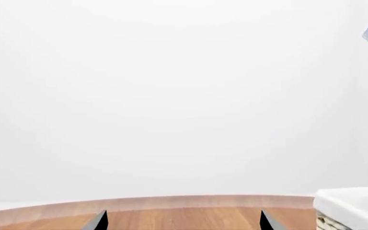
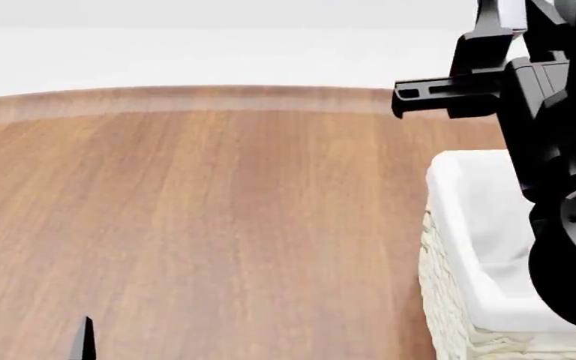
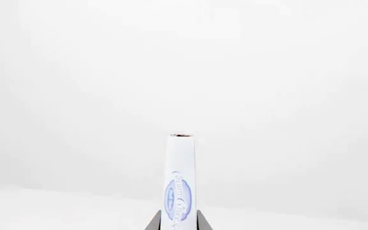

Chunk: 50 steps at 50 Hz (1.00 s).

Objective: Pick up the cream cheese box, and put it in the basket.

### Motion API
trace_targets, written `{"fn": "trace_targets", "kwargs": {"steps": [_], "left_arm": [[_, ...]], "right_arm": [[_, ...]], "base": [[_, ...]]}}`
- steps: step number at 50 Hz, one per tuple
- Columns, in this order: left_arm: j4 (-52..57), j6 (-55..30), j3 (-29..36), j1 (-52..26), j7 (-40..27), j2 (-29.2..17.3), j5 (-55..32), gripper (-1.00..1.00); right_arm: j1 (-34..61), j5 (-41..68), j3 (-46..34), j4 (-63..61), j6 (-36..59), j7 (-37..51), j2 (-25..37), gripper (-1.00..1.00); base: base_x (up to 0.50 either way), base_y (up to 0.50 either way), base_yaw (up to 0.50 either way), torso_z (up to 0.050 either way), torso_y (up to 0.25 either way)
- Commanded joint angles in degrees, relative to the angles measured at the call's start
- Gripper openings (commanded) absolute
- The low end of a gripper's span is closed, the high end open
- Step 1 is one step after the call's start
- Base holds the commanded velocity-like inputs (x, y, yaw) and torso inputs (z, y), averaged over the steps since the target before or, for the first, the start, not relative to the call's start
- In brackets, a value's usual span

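Wood-grain surface carries the basket. Above the basket, the right gripper fingers pinch the cream cheese box edge-on, probably ready for dropping in. Beside the basket, the left gripper hangs spread, empty.

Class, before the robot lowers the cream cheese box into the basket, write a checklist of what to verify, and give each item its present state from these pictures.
1. Right claw shut on the cream cheese box: ok, the fingers flank it on both sides.
2. Box lifted off the wooden table: ok, it hangs in the air in the left wrist view.
3. Box directly over the basket opening: cannot tell, the right arm hides it in the head view.
4. Basket interior free of things: cannot tell, only part of the liner shows.
5. Left claw away from the basket: ok, low over the table, open.
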Motion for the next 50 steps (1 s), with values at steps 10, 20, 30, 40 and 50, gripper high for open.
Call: {"fn": "trace_targets", "kwargs": {"steps": [10,20,30,40,50], "left_arm": [[-0.56,-0.08,0.00,-0.69,-0.26,-0.10,-0.46,1.00],[-0.03,-0.28,0.07,-0.47,-0.56,-0.35,-0.46,1.00],[0.26,-0.36,0.03,-0.46,-0.72,-0.60,-0.70,1.00],[0.61,-0.48,0.28,-0.40,-0.82,-0.76,-0.79,1.00],[0.61,-0.28,0.52,-0.31,-0.92,-0.86,-0.64,1.00]], "right_arm": [[-3.03,-1.97,-0.73,20.64,1.14,-7.76,1.56,-1.00],[-0.30,-2.63,-3.31,28.87,5.94,-12.20,-0.73,-1.00],[8.19,-0.77,-8.14,35.07,20.09,-21.76,-2.81,-1.00],[18.77,-1.08,-12.37,43.39,34.88,-25.50,-5.29,-1.00],[22.80,-1.88,-15.11,45.34,40.82,-29.13,-5.85,-1.00]], "base": [[0.00,0.00,0.00,0.000,0.002],[0.00,0.00,0.00,0.000,0.000],[0.00,0.00,0.00,0.000,0.001],[0.00,0.00,0.00,0.000,0.001],[0.00,0.00,0.00,0.000,0.000]]}}
